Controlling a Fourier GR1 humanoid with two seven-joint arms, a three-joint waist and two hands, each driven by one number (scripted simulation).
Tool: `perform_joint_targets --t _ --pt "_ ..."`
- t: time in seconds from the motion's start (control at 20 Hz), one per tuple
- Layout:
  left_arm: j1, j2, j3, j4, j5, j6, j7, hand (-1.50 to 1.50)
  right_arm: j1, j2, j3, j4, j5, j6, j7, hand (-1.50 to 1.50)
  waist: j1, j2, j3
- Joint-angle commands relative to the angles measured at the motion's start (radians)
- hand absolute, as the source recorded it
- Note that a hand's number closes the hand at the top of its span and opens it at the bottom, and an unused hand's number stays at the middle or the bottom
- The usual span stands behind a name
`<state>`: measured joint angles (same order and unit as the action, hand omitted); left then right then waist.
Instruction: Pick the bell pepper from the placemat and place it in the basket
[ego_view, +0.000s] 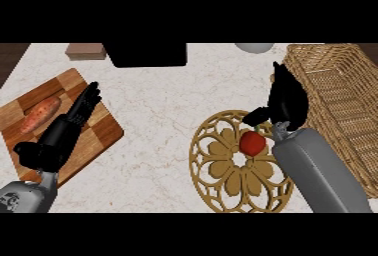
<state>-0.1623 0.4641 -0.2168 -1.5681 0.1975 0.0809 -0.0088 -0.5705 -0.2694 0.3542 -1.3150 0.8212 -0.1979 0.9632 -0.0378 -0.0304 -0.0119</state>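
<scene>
Head view, right hand (286, 102) fingers straight between basket (347, 120) rim and bell pepper (252, 143) on placemat (221, 170).

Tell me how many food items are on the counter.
2: a red bell pepper on the round placemat, and a sweet potato on the cutting board at left. The arms may hide others.

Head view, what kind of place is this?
Probably a kitchen counter: a pale marbled worktop holds a wooden cutting board with an orange sweet potato, a red bell pepper and a woven wicker basket.

Even, bright light on the pale counter (162, 95); shadows faint, no glare.
</scene>
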Motion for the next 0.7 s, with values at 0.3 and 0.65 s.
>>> perform_joint_targets --t 0.3,0.65 --pt "0.019 -0.004 0.008 -0.004 -0.001 -0.013 -0.016 0.0 -0.108 0.053 -0.028 -0.351 -0.172 0.51 0.459 -1.5 -0.01 0.003 0.009" --pt "-0.024 0.004 0.044 0.04 0.016 -0.038 -0.009 0.0 -0.016 0.052 -0.037 -0.517 -0.157 0.567 0.523 -1.5 -0.011 0.016 0.009"
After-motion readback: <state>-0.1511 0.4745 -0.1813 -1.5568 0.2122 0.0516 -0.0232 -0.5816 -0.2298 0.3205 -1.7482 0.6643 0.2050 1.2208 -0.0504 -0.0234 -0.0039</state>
